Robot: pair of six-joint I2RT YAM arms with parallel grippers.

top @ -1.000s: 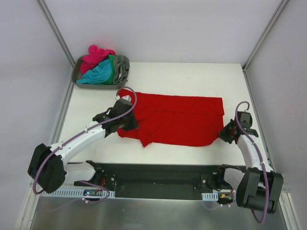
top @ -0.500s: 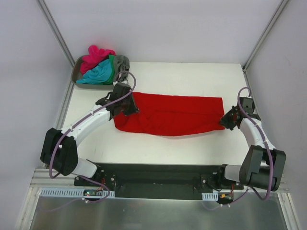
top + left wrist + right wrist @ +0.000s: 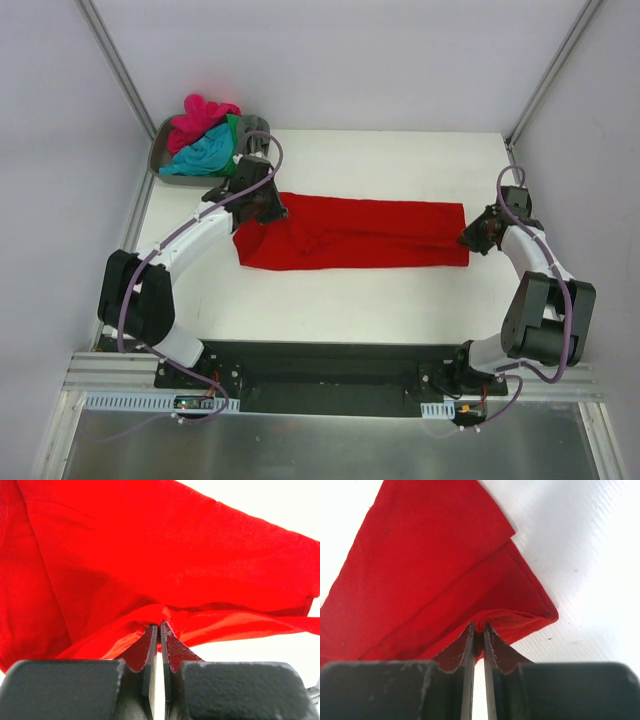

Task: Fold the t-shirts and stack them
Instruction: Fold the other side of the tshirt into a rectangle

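A bright red t-shirt (image 3: 360, 235) lies as a long folded band across the middle of the white table. My left gripper (image 3: 268, 208) is shut on its left end, pinching a fold of red cloth (image 3: 165, 614). My right gripper (image 3: 470, 238) is shut on its right end, pinching the folded edge (image 3: 507, 620). Magenta-pink (image 3: 200, 115), teal-blue (image 3: 200, 152), green (image 3: 233, 140) and grey (image 3: 258, 132) t-shirts lie heaped in the grey tray (image 3: 160, 155) at the back left.
The tray stands just behind my left gripper. Metal frame posts (image 3: 120, 70) rise at the back corners. A black base bar (image 3: 320, 375) runs along the near edge. Bare white table (image 3: 390, 160) lies behind and in front of the red shirt.
Both grippers have carried the near edge of the red shirt toward the back, folding it over. The shirt has gone from a wide spread to a narrow band.
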